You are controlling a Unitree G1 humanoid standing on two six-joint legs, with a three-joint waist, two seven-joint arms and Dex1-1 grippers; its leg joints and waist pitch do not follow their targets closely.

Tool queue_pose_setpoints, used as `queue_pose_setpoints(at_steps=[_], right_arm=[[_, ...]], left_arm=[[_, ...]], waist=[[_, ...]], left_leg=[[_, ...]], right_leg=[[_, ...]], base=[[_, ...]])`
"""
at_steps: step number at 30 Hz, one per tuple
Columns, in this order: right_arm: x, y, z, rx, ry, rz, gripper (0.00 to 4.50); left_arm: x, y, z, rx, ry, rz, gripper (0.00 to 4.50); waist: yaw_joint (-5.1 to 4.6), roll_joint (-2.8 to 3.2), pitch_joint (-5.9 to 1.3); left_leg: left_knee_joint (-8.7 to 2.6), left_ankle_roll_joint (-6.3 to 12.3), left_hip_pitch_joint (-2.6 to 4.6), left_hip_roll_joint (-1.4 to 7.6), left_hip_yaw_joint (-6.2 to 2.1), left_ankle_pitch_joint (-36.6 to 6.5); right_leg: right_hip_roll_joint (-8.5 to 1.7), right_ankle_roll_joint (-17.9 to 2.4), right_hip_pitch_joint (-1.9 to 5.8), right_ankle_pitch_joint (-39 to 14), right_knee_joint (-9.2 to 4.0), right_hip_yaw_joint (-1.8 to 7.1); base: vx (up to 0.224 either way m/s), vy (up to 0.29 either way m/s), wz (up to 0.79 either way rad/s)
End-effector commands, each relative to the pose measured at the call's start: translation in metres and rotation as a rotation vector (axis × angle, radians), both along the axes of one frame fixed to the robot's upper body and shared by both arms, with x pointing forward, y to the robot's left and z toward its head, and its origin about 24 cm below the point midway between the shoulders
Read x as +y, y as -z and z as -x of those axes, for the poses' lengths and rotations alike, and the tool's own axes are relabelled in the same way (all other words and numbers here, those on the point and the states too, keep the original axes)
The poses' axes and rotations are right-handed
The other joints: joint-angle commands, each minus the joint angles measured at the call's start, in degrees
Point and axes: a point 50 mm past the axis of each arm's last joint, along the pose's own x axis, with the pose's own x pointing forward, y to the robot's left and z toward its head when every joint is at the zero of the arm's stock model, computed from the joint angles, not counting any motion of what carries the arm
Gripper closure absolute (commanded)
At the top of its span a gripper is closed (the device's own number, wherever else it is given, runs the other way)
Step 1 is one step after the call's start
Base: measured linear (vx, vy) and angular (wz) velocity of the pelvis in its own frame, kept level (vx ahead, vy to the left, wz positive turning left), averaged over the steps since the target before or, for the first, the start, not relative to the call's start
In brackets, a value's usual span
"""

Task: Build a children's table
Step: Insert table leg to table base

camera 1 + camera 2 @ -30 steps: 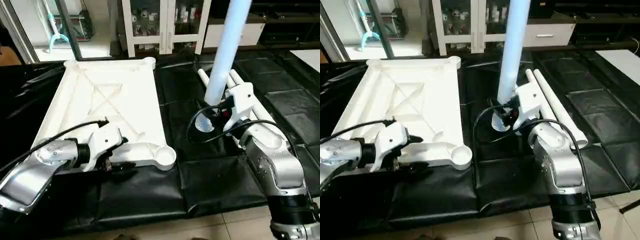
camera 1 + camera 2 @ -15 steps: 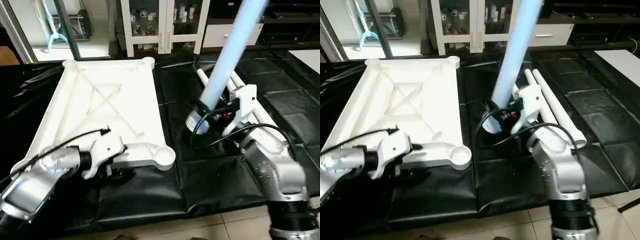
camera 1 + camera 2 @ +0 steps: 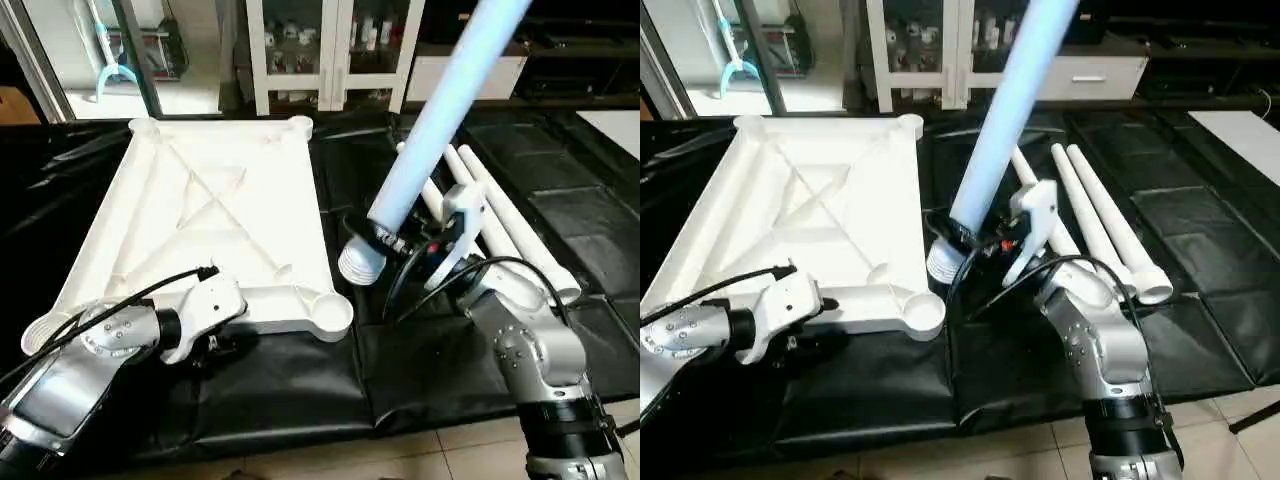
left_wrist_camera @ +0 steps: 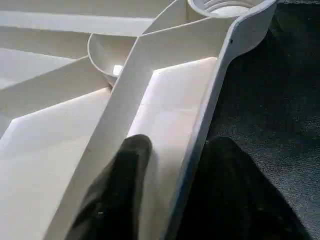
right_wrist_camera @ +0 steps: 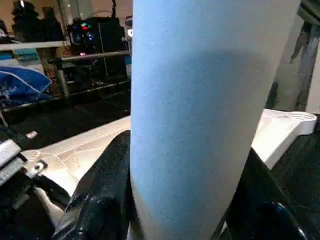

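The white tabletop (image 3: 200,200) lies underside up on the black mat, X ribs showing, with a round socket (image 3: 330,312) at its near right corner. My left gripper (image 3: 215,345) is at the near rim, and in the left wrist view one black finger (image 4: 125,190) is inside the rim (image 4: 175,165) and the other outside. My right gripper (image 3: 405,243) is shut on a long white leg (image 3: 440,120) held tilted, its thick end (image 3: 360,262) hovering just right of that socket. In the right wrist view a finger (image 5: 100,200) hugs the leg (image 5: 200,100).
More white legs (image 3: 1110,220) lie side by side on the mat behind my right arm. A glass-door cabinet (image 3: 320,50) stands at the back. A white board (image 3: 620,115) sits at the far right. Tiled floor (image 3: 400,450) begins at the mat's front edge.
My right arm has swung the leg leftward and tilted it further, bringing its thick end close to the near right socket. My left gripper's fingers have closed in on the rim.
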Motion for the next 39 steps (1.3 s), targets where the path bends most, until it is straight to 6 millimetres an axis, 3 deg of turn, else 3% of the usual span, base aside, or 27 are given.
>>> queue_pose_setpoints(at_steps=[1, 5, 6, 8, 9, 12, 13, 21, 29, 33, 37, 38, 39], right_arm=[[-0.002, -0.008, -0.002, -0.042, -0.002, 0.007, 2.62], [-0.006, -0.003, -0.002, 0.006, 0.004, 0.033, 2.62], [-0.008, -0.002, -0.002, 0.007, -0.005, 0.037, 2.62], [-0.009, -0.001, -0.002, 0.001, -0.010, 0.045, 2.62], [-0.009, -0.001, -0.002, -0.001, -0.012, 0.050, 2.62], [-0.010, 0.005, -0.003, -0.007, 0.008, 0.094, 2.62], [-0.011, 0.006, -0.004, -0.008, 0.018, 0.108, 2.62], [-0.016, 0.013, -0.010, 0.028, 0.107, 0.143, 2.62], [-0.017, 0.020, -0.015, 0.056, 0.126, 0.144, 2.62], [-0.010, 0.026, -0.019, 0.037, 0.122, 0.175, 2.62], [0.005, 0.017, -0.028, -0.010, 0.104, 0.072, 2.62], [0.005, 0.017, -0.028, -0.010, 0.104, 0.072, 2.62], [0.010, 0.016, -0.029, -0.001, 0.058, 0.054, 2.62]], left_arm=[[-0.005, 0.000, 0.000, 0.000, 0.039, -0.016, 2.69], [-0.009, 0.002, 0.001, 0.010, 0.092, -0.056, 2.86], [-0.011, 0.002, 0.000, 0.013, 0.113, -0.065, 3.02], [-0.013, 0.002, -0.002, 0.014, 0.127, -0.078, 3.23], [-0.013, 0.003, -0.002, 0.014, 0.131, -0.083, 3.26], [-0.014, 0.005, -0.004, 0.015, 0.131, -0.105, 3.52], [-0.014, 0.006, -0.004, 0.016, 0.130, -0.111, 3.63], [-0.013, 0.011, -0.011, 0.011, 0.037, -0.176, 4.07], [-0.010, 0.016, -0.009, 0.071, -0.043, -0.212, 4.35], [-0.007, 0.020, -0.005, 0.104, -0.070, -0.254, 4.42], [-0.010, 0.023, 0.000, 0.135, -0.052, -0.254, 4.47], [-0.010, 0.023, 0.000, 0.135, -0.052, -0.254, 4.47], [-0.015, 0.023, 0.002, 0.129, -0.017, -0.226, 4.48]], waist=[[-0.20, 0.86, -3.49], [-0.28, 0.80, -3.43], [-0.18, 1.38, -3.46], [-0.27, 1.13, -3.47], [-0.20, 1.42, -3.45], [-0.31, 1.16, -3.58], [-0.26, 1.40, -3.64], [-0.32, 1.42, -3.56], [-1.75, 1.22, -3.45], [-2.36, 1.34, -3.38], [-2.92, 1.03, -3.23], [-2.92, 1.03, -3.23], [-2.73, 1.23, -3.18]], left_leg=[[-5.42, -0.88, 1.24, 3.16, -1.27, -8.44], [-5.50, -0.90, 1.37, 3.25, -1.28, -9.26], [-5.45, -1.17, 1.41, 3.19, -1.31, -9.59], [-5.51, -1.47, 1.35, 3.18, -1.33, -10.33], [-5.51, -1.54, 1.38, 3.17, -1.37, -10.64], [-5.38, -1.51, 1.25, 3.19, -1.35, -9.91], [-5.33, -1.52, 1.23, 3.18, -1.38, -9.52], [-5.36, -1.59, 1.35, 3.23, -1.37, -10.07], [-5.33, -0.64, 0.97, 3.14, -1.56, -11.31], [-5.34, -0.60, 1.00, 3.17, -1.64, -12.78], [-5.46, -0.26, 0.74, 3.11, -1.84, -14.29], [-5.46, -0.26, 0.74, 3.11, -1.84, -14.29], [-5.44, -0.28, 1.22, 3.23, -1.77, -14.91]], right_leg=[[-4.27, -11.74, 2.23, -6.41, -4.32, 2.92], [-4.16, -12.09, 2.20, -6.58, -4.41, 2.86], [-4.21, -12.19, 2.17, -6.68, -4.35, 2.87], [-4.20, -12.25, 2.28, -6.75, -4.47, 2.88], [-4.20, -12.27, 2.23, -6.93, -4.49, 2.88], [-4.26, -12.92, 2.40, -5.40, -4.32, 2.85], [-4.29, -13.03, 2.42, -4.88, -4.22, 2.85], [-4.26, -13.50, 2.44, -5.29, -4.39, 2.83], [-4.38, -13.93, 2.70, -8.00, -4.66, 2.77], [-4.44, -14.24, 2.54, -10.08, -4.87, 2.74], [-4.56, -13.67, 2.60, -13.47, -5.09, 2.71], [-4.56, -13.67, 2.60, -13.47, -5.09, 2.71], [-4.43, -13.37, 2.15, -13.85, -5.19, 2.77]], base=[[0.000, 0.000, 0.00], [0.000, 0.000, 0.00], [0.000, 0.000, 0.00], [0.000, 0.000, 0.00], [0.000, 0.000, 0.00], [0.000, 0.000, 0.00], [0.000, 0.000, 0.00], [0.000, 0.000, 0.00], [0.000, 0.000, 0.00], [0.000, 0.000, 0.00], [0.000, 0.000, 0.00], [0.000, 0.000, 0.00], [0.000, 0.000, 0.00]])
